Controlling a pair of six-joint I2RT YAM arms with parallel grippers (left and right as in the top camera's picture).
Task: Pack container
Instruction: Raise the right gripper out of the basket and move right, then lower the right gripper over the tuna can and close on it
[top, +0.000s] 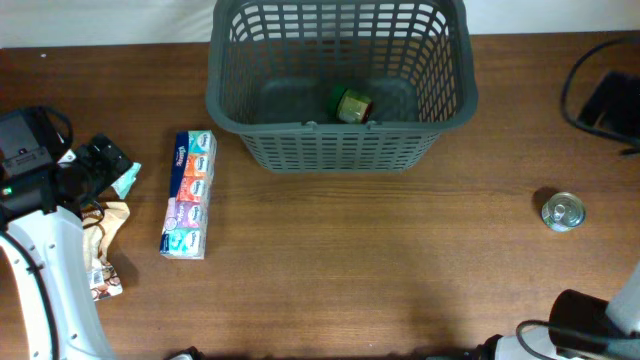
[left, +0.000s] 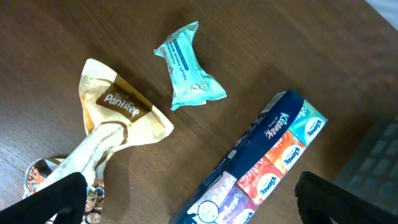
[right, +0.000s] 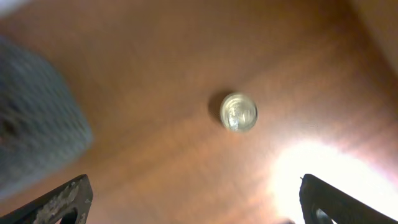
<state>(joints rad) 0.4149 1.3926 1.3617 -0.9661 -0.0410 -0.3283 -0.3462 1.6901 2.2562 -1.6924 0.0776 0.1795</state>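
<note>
While jaws gape, container (top: 340, 150) holds green item (top: 351, 105)

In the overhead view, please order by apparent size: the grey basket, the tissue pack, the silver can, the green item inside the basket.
grey basket, largest
tissue pack
silver can and green item: look alike, not ranked

Tissue multipack (top: 189, 195), teal toilet tissue packet (left: 189, 65), beige pouch (left: 118, 109), silver can (top: 562, 211) on table (top: 380, 270).
</note>
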